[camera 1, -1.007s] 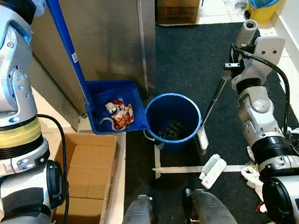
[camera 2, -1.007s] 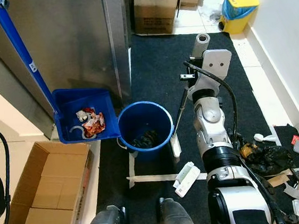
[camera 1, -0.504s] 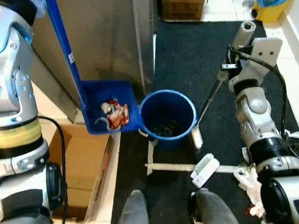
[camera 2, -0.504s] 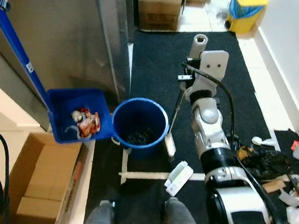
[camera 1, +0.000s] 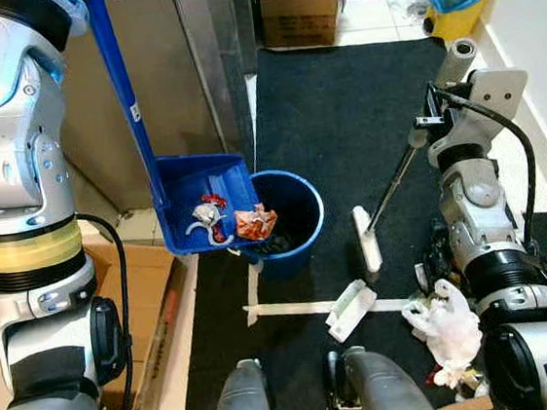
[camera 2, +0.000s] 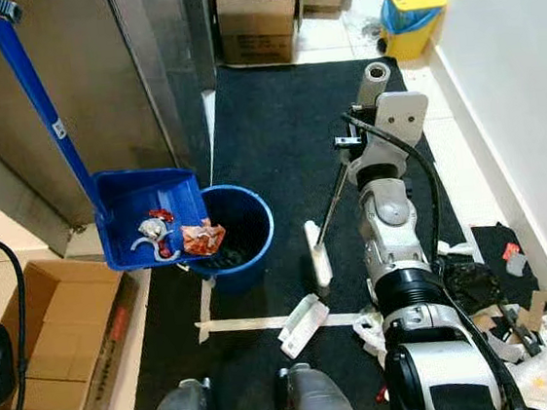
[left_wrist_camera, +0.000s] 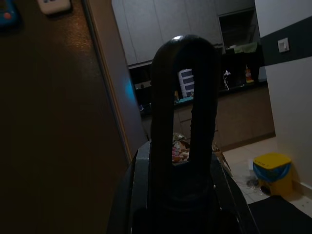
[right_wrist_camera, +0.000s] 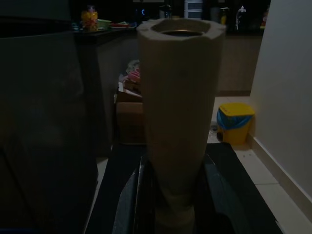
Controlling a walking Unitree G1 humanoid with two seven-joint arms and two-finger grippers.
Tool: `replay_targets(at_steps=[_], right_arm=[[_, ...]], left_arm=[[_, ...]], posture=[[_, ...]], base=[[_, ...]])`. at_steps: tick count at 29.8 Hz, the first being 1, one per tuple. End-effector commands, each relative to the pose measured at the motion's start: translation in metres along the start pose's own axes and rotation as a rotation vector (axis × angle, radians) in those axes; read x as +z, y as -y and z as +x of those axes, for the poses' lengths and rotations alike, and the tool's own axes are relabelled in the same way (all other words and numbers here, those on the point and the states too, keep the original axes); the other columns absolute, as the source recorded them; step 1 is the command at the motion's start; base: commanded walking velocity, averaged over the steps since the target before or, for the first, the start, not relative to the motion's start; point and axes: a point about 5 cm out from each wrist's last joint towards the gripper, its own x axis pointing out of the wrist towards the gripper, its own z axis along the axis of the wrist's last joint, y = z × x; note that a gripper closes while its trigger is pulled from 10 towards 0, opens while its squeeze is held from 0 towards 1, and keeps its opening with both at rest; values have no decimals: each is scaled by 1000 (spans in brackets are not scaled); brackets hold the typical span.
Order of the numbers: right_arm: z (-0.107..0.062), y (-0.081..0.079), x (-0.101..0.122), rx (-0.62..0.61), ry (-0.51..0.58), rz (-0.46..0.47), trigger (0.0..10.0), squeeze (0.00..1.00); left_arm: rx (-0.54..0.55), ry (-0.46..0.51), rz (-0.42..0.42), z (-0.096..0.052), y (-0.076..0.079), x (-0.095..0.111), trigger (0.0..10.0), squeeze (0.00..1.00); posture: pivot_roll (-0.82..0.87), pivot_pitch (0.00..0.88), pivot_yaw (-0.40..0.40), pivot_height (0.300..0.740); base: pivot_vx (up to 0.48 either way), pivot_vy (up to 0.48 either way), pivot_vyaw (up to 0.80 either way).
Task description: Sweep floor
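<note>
Your left jaws [left_wrist_camera: 184, 161] clamp the blue dustpan handle [camera 1: 121, 79]; right jaws [right_wrist_camera: 173, 195] clamp the broom handle [right_wrist_camera: 178, 92]. Dustpan [camera 1: 204, 210] w/ trash [camera 1: 254, 223] hangs tilted at the blue bucket [camera 1: 290, 225] rim; broom head [camera 1: 364, 239] on the mat just right of the bucket.

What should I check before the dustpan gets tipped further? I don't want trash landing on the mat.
1. Dustpan lip over the bucket: ok, its corner overlaps the rim.
2. Trash near the lip: ok, red piece sits at the bucket-side corner.
3. White loop free to slide: cannot tell.
4. Left gripper grip on the dustpan handle: cannot tell, too dark.
5. Broom clear of the bucket: ok, its head rests on the mat beside it.
6. Room in the bucket: ok, dark contents lie low.
</note>
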Motion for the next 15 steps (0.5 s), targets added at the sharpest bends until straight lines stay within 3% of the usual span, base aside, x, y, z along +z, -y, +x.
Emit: replay_targets(at_steps=[1,10,15], right_arm=[[0,0,5,-3,35,5,10000,0],[-1,1,5,-6,34,4,10000,0],[0,1,5,-5,36,6,10000,0]], left_arm=[[12,58,55,-2,-6,12,10000,0],[27,32,66,-3,-8,4,10000,0],[15,42,135,-3,-10,2,10000,0]], posture=[[35,164,-10,740],[36,166,-11,740],[39,168,-11,740]], base=[[0,0,0],[0,0,0],[0,0,0]])
